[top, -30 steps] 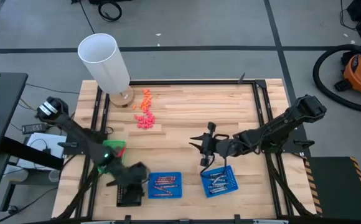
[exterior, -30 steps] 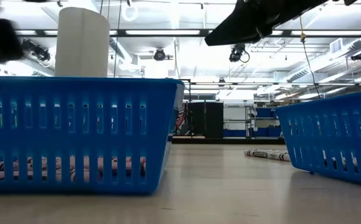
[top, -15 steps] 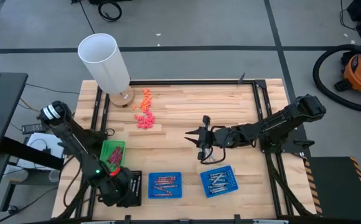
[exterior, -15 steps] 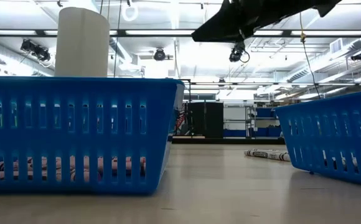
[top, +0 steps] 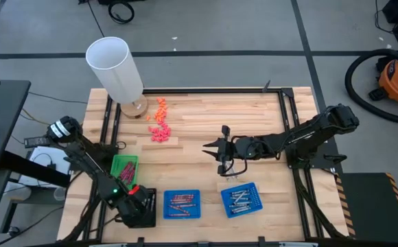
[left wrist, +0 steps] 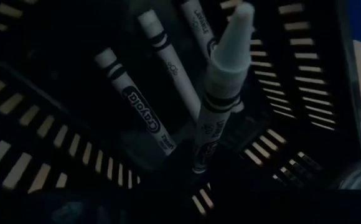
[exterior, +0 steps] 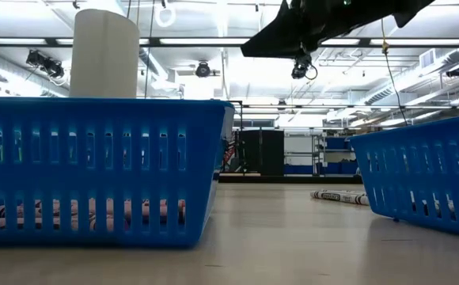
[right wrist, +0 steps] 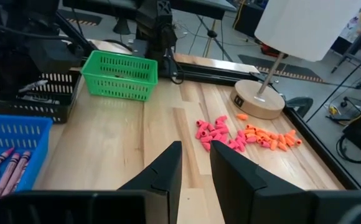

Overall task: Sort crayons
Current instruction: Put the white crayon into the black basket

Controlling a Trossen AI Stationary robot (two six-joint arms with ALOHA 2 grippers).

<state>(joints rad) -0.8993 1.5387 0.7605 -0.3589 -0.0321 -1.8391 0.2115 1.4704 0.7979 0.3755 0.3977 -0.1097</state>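
Observation:
My left gripper [top: 136,206] hangs over the black tray [left wrist: 305,74] at the table's near left, shut on a pale grey crayon [left wrist: 221,87]. Three more pale crayons [left wrist: 143,106] lie on that tray's floor. A blue tray [top: 182,204] holds reddish crayons, and a second blue tray [top: 241,200] holds grey ones. A green tray [top: 123,170] stands beside the left arm. My right gripper [top: 219,147] hovers open over the table's middle, its fingers [right wrist: 168,165] with nothing between them. My left gripper holds the crayon by its blunt end [left wrist: 200,158]; the fingers themselves are lost in the dark there. It comes from above, slanting down. The crayon stands up from the fingertips, its pointed tip [left wrist: 243,12] over the tray's floor.
A lamp with a white shade [top: 115,68] stands at the far left. Beside its base lie pink and orange bits [top: 159,125]. A black frame [top: 288,116] runs along the table's edges. Bare wood [top: 206,116] lies between the bits and the right gripper.
My left gripper has gone down and toward the near left, from beside the green tray to over the black tray, rolling about its own line as it went. My right gripper has drifted a little toward the far left, away from the blue tray of grey crayons.

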